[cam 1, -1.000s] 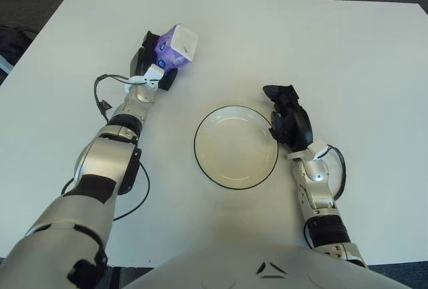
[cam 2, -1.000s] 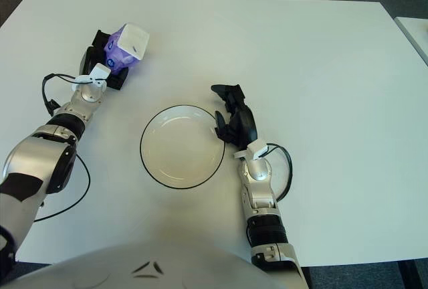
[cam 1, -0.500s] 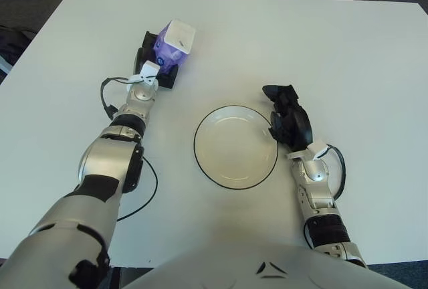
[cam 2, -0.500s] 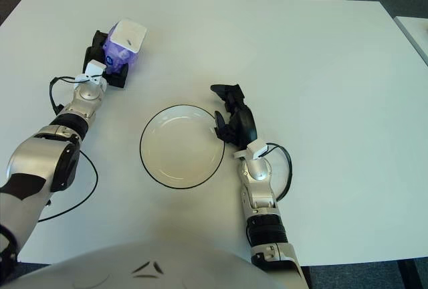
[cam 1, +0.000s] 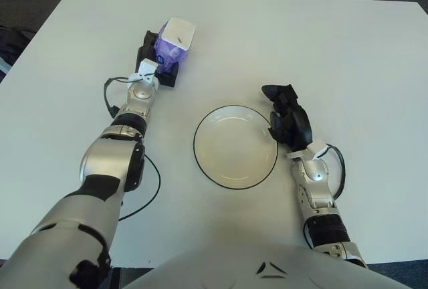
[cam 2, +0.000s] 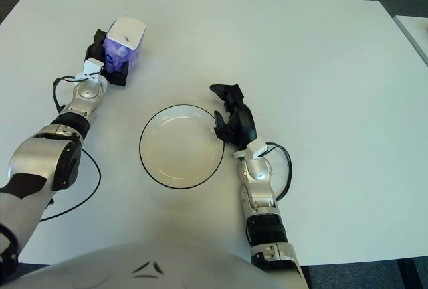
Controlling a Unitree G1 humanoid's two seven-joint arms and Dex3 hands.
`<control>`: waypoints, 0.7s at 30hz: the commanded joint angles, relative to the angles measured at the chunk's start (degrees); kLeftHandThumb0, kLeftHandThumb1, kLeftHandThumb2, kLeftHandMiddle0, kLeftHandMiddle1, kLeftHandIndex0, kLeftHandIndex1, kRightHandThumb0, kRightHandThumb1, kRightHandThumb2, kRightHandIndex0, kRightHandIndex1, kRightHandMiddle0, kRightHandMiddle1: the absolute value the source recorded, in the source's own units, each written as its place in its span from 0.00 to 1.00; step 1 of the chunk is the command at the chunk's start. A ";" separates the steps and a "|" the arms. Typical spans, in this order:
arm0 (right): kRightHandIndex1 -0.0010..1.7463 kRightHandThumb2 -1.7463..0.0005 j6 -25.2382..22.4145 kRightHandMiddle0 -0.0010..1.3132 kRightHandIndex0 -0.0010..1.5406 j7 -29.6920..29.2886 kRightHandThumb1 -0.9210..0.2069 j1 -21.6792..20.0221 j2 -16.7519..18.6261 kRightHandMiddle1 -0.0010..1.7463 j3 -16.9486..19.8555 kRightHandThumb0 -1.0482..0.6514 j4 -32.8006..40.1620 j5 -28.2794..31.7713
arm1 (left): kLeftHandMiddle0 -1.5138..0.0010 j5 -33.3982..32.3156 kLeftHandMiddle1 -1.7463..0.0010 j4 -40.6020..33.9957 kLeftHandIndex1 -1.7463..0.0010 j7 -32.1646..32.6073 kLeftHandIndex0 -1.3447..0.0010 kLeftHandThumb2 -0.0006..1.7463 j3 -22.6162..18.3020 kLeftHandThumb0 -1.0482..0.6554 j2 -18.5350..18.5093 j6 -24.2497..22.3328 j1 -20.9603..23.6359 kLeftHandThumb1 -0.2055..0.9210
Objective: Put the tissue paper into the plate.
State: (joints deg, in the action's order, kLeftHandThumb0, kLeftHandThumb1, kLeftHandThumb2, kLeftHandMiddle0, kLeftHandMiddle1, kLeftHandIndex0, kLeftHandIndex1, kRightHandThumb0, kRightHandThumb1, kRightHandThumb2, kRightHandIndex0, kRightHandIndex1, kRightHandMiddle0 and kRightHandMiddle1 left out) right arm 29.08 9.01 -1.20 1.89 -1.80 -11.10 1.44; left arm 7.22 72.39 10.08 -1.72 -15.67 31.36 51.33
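Black fingers of the left hand [cam 1: 159, 61] wrap around the purple-and-white tissue paper [cam 1: 174, 41] box at the far left of the white table [cam 1: 348, 55], well beyond the plate. The box stands roughly upright in that grasp, its white top face turned toward the camera and its purple sides showing below; whether its base touches the table cannot be told. A silver forearm runs back from the hand toward the near left corner, with a thin black cable [cam 1: 144, 188] looping beside it on the tabletop.

Toward the middle of the table lies the plate [cam 1: 235, 147], a shallow white dish with a dark rim, holding nothing. It sits well apart from the tissue paper, nearer the robot and to the right of it.

Just beside the plate's right edge shows the right hand [cam 1: 289, 118], its black fingers loosely curled and holding nothing, one finger pointing away toward the far side of the table.
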 commanded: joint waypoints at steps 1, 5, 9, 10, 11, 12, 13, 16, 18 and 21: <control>0.32 0.67 -4.27 0.06 0.22 0.20 0.01 10.74 -0.13 0.66 0.75 0.23 -15.46 0.86 | 0.44 -1.49 0.04 -3.11 0.00 -2.50 0.56 0.93 -1.29 0.61 0.01 3.70 3.05 0.22; 0.32 0.68 -4.45 0.06 0.22 -0.36 0.02 10.90 0.10 0.65 0.78 0.23 -15.19 0.61 | 0.44 -1.22 0.04 -5.05 0.00 -3.81 0.56 0.93 -1.00 0.61 -0.32 5.18 3.14 0.21; 0.32 0.68 -4.77 0.06 0.23 -0.61 0.03 11.01 0.34 0.65 0.85 0.23 -14.98 0.71 | 0.44 -0.67 0.04 -6.93 0.00 -4.71 0.56 0.93 -0.56 0.61 -0.77 6.91 3.09 0.21; 0.32 0.68 -4.83 0.06 0.23 -0.63 0.03 11.02 0.38 0.65 0.86 0.23 -14.95 0.74 | 0.44 -0.59 0.04 -7.21 0.00 -4.84 0.56 0.93 -0.52 0.61 -0.85 7.18 3.06 0.21; 0.32 0.68 -4.93 0.06 0.23 -0.66 0.03 11.05 0.43 0.65 0.86 0.22 -14.90 0.76 | 0.44 -0.35 0.04 -7.74 0.00 -4.90 0.56 0.93 -0.36 0.61 -1.00 7.67 3.02 0.21; 0.32 0.69 -4.99 0.06 0.23 -0.69 0.04 11.08 0.48 0.65 0.85 0.22 -14.84 0.76 | 0.44 -0.18 0.04 -8.13 0.00 -4.96 0.56 0.93 -0.26 0.61 -1.12 8.02 2.98 0.21; 0.32 0.69 -5.09 0.06 0.23 -0.73 0.04 11.10 0.52 0.64 0.84 0.22 -14.79 0.75 | 0.44 0.50 0.03 -9.14 0.00 -4.66 0.56 0.93 0.16 0.61 -1.41 8.69 2.91 0.21; 0.32 0.69 -5.40 0.06 0.23 -0.80 0.04 11.17 0.58 0.64 0.82 0.22 -14.59 0.69 | 0.44 2.44 0.03 -12.40 0.00 -4.21 0.56 0.94 1.44 0.61 -2.16 10.52 2.49 0.21; 0.32 0.69 -5.55 0.07 0.23 -0.83 0.04 11.20 0.65 0.64 0.85 0.22 -14.47 0.72 | 0.44 3.40 0.03 -14.29 0.00 -4.27 0.56 0.94 2.11 0.61 -2.45 11.34 1.93 0.21; 0.32 0.69 -5.70 0.09 0.23 -0.88 0.04 11.19 0.75 0.65 0.93 0.22 -14.39 0.77 | 0.45 4.68 0.02 -16.97 0.00 -4.18 0.56 0.94 2.94 0.61 -2.76 12.22 0.98 0.21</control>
State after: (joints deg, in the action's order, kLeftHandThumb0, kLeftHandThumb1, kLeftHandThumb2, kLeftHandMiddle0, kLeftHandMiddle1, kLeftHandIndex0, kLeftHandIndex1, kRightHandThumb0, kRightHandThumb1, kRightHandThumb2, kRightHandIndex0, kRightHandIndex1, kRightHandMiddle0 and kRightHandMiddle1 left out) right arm 28.70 8.89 -1.19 2.33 -1.69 -11.10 1.42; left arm 8.92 61.99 6.66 -0.75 -16.27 38.53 51.49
